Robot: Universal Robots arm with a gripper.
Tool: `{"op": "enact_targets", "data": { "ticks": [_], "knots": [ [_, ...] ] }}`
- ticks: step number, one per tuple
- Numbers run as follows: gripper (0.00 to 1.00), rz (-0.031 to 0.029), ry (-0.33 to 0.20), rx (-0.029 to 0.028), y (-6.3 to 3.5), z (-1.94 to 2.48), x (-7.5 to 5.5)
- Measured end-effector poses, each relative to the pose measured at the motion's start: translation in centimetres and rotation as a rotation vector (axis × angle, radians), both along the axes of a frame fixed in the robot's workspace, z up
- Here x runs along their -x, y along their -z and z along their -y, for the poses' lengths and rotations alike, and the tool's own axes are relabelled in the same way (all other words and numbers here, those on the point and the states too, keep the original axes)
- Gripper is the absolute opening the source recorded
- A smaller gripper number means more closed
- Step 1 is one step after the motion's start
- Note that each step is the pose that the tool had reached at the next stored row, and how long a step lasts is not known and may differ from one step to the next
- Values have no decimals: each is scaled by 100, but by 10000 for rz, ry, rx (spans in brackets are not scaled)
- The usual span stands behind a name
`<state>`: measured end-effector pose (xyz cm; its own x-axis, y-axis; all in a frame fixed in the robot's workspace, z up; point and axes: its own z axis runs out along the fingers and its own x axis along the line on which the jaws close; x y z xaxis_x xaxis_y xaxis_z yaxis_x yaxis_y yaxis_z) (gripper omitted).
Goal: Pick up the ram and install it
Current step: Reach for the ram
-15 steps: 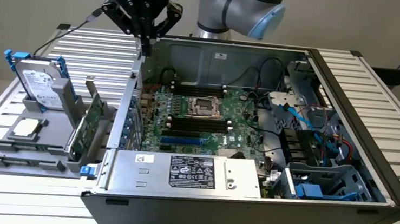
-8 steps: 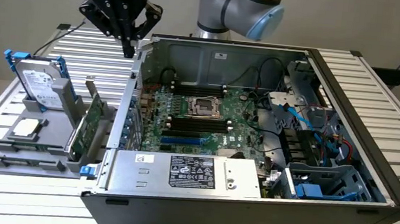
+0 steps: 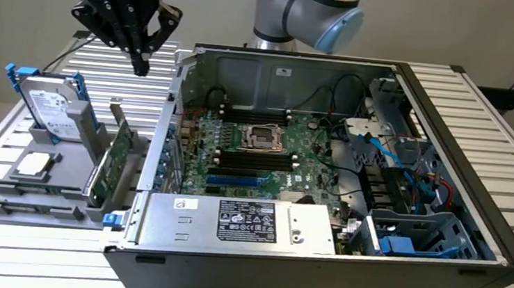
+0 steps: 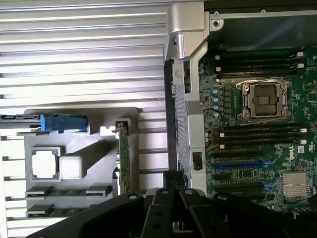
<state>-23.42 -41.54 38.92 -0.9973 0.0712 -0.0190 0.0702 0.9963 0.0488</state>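
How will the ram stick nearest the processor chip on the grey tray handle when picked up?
The ram looks thin and narrow, so it is probably light and stiff, yet fragile if twisted. It appears to sit on edge in a slot of the grey tray, so it could bind unless lifted straight.

The arm [image 3: 310, 12] has rounded silver-grey joints with pale blue caps; its black end effector [image 3: 140, 65] carries white lettering.
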Motion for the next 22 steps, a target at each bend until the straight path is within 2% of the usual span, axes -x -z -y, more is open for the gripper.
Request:
{"op": "enact_targets", "data": {
  "ticks": [6,9,12,18,20,22],
  "knots": [
    [11,-17,0,1,26,81,227],
    [11,-64,0,0,51,125,321],
    [11,-155,0,0,79,165,399],
    [11,-407,0,1,127,235,542],
    [11,-456,1,0,144,257,599],
    [11,-481,1,1,163,280,668]
  ]
}}
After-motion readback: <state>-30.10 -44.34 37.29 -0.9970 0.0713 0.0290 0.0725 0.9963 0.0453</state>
